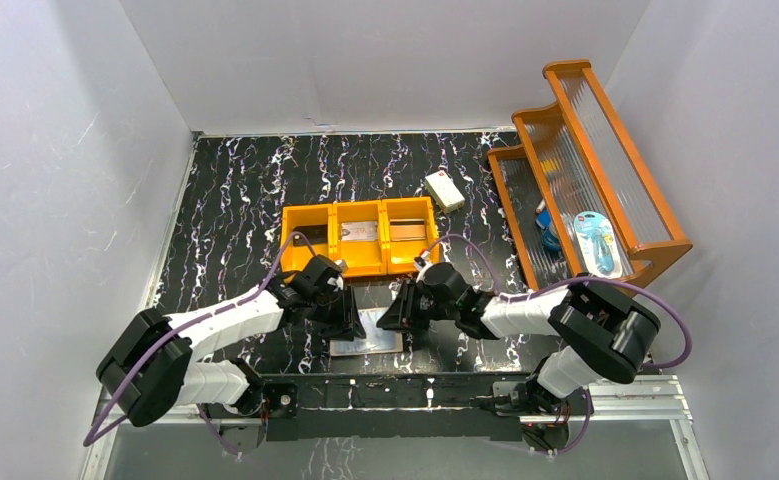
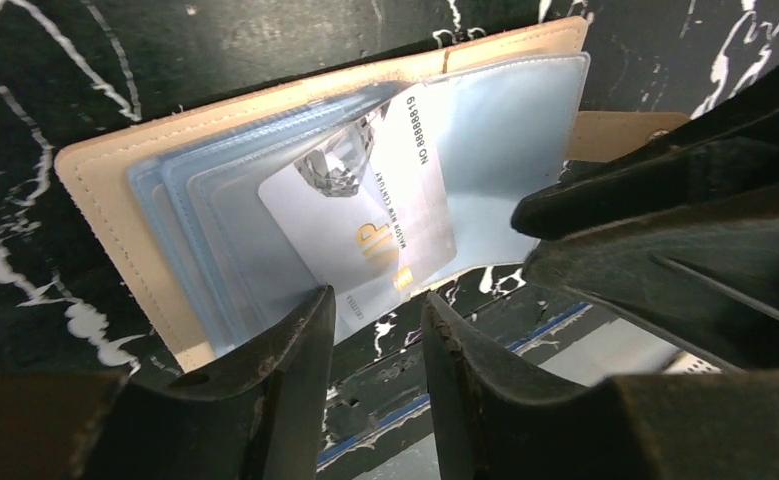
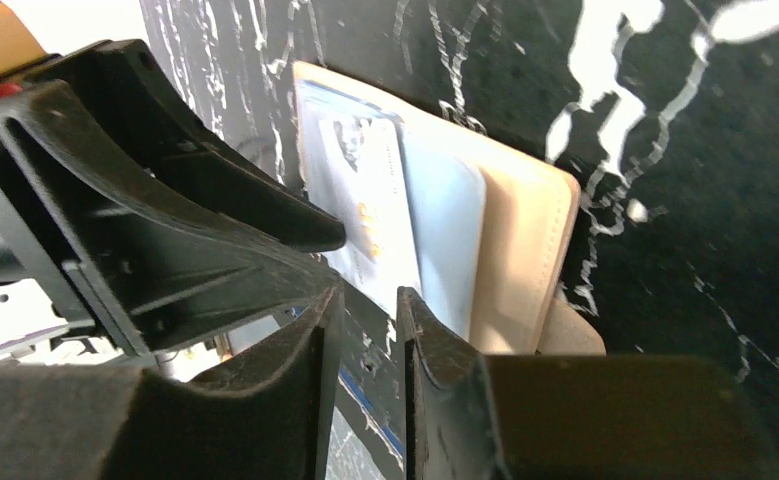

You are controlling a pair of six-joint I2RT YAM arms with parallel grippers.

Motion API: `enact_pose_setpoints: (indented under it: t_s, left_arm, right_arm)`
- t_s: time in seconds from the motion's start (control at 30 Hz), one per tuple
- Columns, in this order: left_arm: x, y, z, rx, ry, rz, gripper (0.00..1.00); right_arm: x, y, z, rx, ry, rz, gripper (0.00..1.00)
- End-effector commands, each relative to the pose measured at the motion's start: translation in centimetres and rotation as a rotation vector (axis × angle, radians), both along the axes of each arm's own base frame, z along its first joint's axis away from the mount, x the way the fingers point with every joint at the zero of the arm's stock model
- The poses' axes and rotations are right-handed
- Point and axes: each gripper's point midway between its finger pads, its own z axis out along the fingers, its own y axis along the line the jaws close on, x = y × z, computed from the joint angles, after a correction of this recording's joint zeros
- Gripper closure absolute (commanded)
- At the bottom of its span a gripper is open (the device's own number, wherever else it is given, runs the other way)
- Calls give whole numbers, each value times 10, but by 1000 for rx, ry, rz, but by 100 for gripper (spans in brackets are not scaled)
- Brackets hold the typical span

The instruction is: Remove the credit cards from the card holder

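Left gripper (image 2: 378, 300) parted, credit card (image 2: 365, 205) just ahead

Clad in white shells between bulky black joints: left arm (image 1: 227, 318), right arm (image 1: 525, 312). Looped with purple cables (image 1: 671, 312). Tipped by matte black left claw (image 2: 377, 305) and right claw (image 3: 367, 295), finger edges scuffed pale.

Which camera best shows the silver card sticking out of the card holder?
Left wrist: the silver card lies central and close, its print readable. Right wrist shows it steeply foreshortened. Top external shows only a small pale patch.
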Motion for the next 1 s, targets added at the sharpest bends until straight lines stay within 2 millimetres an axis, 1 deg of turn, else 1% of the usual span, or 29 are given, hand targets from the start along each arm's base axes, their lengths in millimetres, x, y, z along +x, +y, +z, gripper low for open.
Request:
enact_pose_setpoints:
  t_s: [0.0, 0.13, 0.23, 0.43, 0.53, 0.63, 0.7, 0.8, 0.87, 0.97]
  left_arm:
    - [-1, 22, 3, 115, -20, 2, 62]
    - [3, 22, 7, 122, -41, 3, 58]
    - [4, 23, 10, 123, -48, 6, 58]
    - [14, 25, 32, 104, -126, 41, 54]
    - [14, 27, 35, 105, -134, 45, 56]
    - [13, 27, 30, 108, -127, 42, 58]
    - [10, 26, 22, 112, -106, 23, 61]
    - [4, 30, 7, 147, -65, 5, 68]
    - [2, 32, -2, 159, -50, 5, 70]
    - [-3, 42, -14, 212, -25, 17, 75]
  right_arm:
    - [11, 12, 19, -24, -96, 66, 64]
    - [17, 17, 17, -49, -103, 63, 59]
    - [17, 28, 23, -15, -102, 97, 58]
    - [17, 40, 19, 1, -89, 143, 58]
    - [18, 44, 18, 6, -85, 159, 57]
    - [19, 46, 14, -5, -83, 163, 55]
    - [20, 45, 10, -20, -83, 164, 54]
    - [23, 45, 6, -32, -87, 161, 53]
    - [25, 44, 3, -46, -85, 155, 51]
    - [25, 41, -6, -75, -72, 155, 51]
